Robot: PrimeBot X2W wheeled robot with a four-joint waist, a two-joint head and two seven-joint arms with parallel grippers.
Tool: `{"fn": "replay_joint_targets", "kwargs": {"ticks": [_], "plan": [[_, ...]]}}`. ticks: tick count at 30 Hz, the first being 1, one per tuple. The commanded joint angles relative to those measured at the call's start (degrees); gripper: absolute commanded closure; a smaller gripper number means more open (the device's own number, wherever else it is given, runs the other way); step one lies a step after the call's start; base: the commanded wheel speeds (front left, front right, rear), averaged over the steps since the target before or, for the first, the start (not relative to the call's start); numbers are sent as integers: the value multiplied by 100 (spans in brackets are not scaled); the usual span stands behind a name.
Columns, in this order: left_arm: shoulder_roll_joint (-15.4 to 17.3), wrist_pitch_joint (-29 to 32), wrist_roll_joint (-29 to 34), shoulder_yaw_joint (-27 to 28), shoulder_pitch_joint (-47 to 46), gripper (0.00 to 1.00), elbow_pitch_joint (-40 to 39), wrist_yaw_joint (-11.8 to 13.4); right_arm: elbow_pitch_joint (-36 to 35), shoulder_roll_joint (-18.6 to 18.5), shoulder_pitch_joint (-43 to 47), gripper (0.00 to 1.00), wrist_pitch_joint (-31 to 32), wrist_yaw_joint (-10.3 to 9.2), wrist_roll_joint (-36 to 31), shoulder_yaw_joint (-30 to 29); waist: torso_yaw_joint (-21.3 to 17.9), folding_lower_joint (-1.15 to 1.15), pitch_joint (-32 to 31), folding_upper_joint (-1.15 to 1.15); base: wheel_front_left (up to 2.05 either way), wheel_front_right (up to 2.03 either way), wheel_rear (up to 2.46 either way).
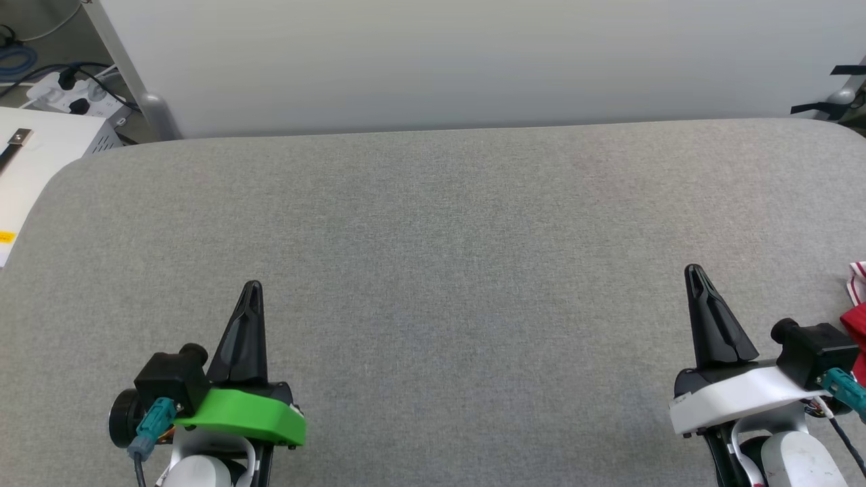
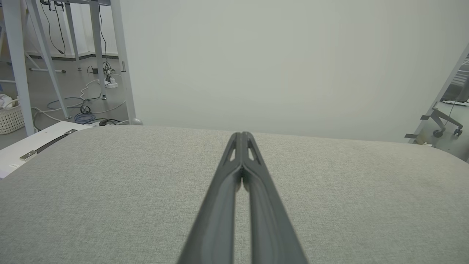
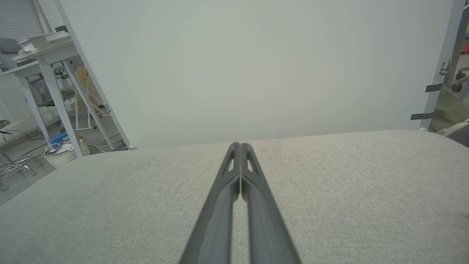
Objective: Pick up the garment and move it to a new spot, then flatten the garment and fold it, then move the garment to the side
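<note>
Only a sliver of the garment shows at the right edge of the head view: red cloth with a bit of red-white striped trim, lying on the grey table. My right gripper hovers at the lower right, just left of that cloth, fingers shut with nothing between them. My left gripper stands at the lower left, far from the garment, also shut and empty. In the left wrist view the left gripper has its tips pressed together, and so does the right gripper in the right wrist view.
A pale backdrop panel stands along the table's far edge. A white box sits off the table's left corner, with a power strip and cables on the floor behind it. Desk legs and a white basket lie beyond the table.
</note>
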Motion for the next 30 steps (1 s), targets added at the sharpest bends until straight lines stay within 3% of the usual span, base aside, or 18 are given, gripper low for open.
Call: {"fn": "replay_joint_targets", "kwargs": {"ticks": [1,30], "plan": [[-7,32,87,3,22,100,-29,39,-26,14,34,100,35,0,-74,-16,3,0,-4,0,0,0,0],[-25,389,370,-14,81,100,-141,199,-106,89,124,100,345,-1,-524,-107,46,0,-91,0,0,0,0]]}}
